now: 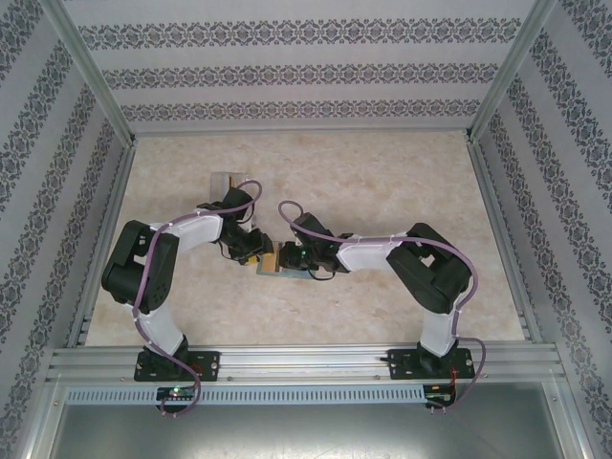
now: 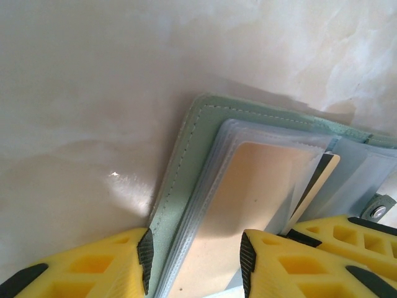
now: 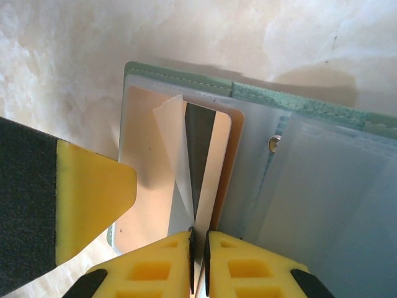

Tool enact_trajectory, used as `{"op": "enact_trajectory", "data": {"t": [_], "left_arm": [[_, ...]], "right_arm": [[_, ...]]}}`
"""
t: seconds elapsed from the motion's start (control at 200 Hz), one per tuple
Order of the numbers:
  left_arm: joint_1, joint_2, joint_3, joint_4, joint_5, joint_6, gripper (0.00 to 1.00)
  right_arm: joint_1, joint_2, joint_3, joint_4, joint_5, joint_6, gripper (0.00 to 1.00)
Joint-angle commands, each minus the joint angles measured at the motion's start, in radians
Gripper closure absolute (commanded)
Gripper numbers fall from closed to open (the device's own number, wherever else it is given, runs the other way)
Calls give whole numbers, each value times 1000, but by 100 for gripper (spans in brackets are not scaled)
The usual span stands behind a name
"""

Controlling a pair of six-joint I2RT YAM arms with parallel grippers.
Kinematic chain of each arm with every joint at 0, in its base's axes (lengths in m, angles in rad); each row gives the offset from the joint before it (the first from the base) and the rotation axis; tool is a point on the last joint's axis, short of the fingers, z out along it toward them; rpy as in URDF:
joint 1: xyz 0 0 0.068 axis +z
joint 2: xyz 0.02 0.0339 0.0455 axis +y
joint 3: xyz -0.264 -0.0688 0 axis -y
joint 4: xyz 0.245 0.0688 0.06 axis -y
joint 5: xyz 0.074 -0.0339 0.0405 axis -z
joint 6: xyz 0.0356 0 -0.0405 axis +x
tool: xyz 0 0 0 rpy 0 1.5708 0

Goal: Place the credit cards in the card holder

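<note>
Right gripper (image 3: 198, 248) is clamped on a pale card (image 3: 201, 155), angled over the card holder (image 3: 186, 77) lying open on the table (image 3: 62, 62). Left gripper (image 2: 197, 257), jaws apart, rests on the holder. Step: insertion. Next: align the card edge with a clear sleeve (image 3: 139, 174), then slide it in.

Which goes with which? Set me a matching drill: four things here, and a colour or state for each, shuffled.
Things:
1 holder
2 right jaws
3 sleeved card
4 table

Colour or state:
a marbled beige
b shut on a striped card
c green
d orange

Pairs: 1-c, 2-b, 3-d, 4-a.
</note>
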Motion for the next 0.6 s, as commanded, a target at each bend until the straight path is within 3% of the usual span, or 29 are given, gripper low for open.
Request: {"op": "enact_trajectory", "data": {"t": [0.0,0.285,0.595], "left_arm": [[7,-5,-23,22,39,-18,55],[30,-42,-33,0,19,-32,55],[99,-151,-41,-63,-22,-19,49]], "right_arm": [[3,-2,3,46,-31,-18,87],[-21,-75,-32,15,-16,-51,77],[-19,-110,71,-163,152,-198,68]]}}
